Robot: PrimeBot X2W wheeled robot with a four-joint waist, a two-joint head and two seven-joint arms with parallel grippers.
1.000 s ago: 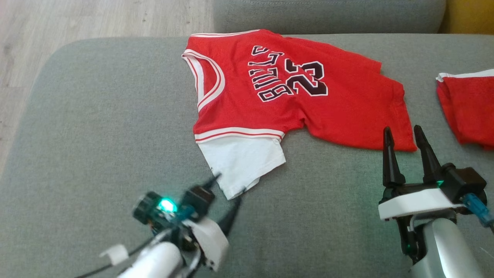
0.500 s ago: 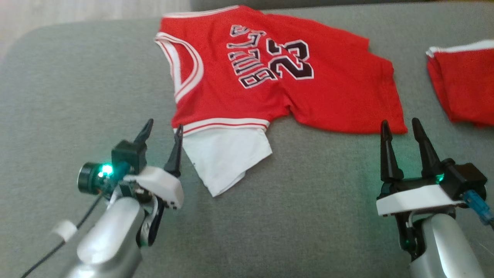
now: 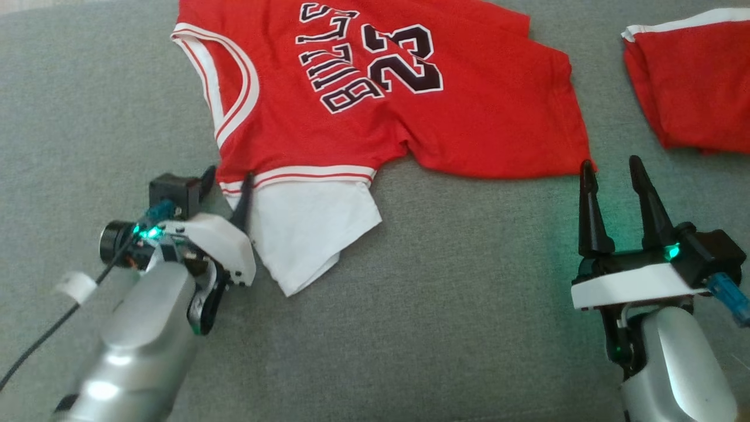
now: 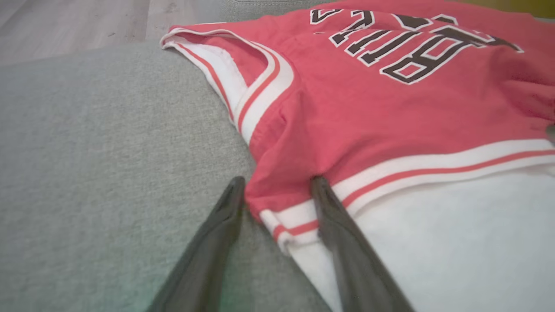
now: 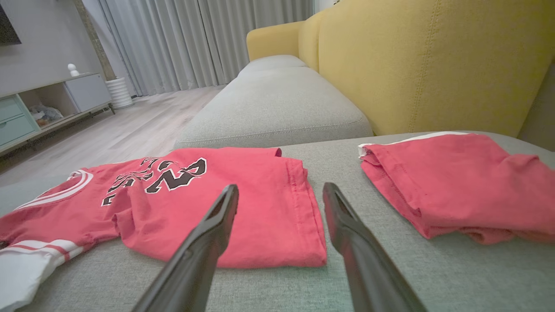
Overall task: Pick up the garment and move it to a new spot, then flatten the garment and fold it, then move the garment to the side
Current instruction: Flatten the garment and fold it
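The garment point(image 3: 351, 117), a red mesh-knit jersey with black, white-edged lettering and the number 23, lay spread but rumpled on the grey woven sofa cushion point(image 3: 439, 322), toward its far side. White-and-red striped bands trimmed its curved neck opening and sleeve end, and a smooth white sleeve point(image 3: 304, 228) stuck out from under the band, tapering to a folded point. The left gripper point(image 3: 228, 176) had its jaws apart and unclenched, straddling the banded corner of the jersey. In the left wrist view, one dark tapered finger point(image 4: 217, 234) lay over bare cushion just beside the cloth edge and the other over the striped band and the white sleeve. The right gripper point(image 3: 611, 164) also stood with jaws apart and gripped nothing, its tips near the corner of the straight red hem. A second red garment point(image 3: 685, 88), folded and creased, lay apart to the right. Bare cushion stretched wide in front of both arms and to the left of the jersey. A yellow padded backrest point(image 5: 433, 56) rose behind the folded piece.
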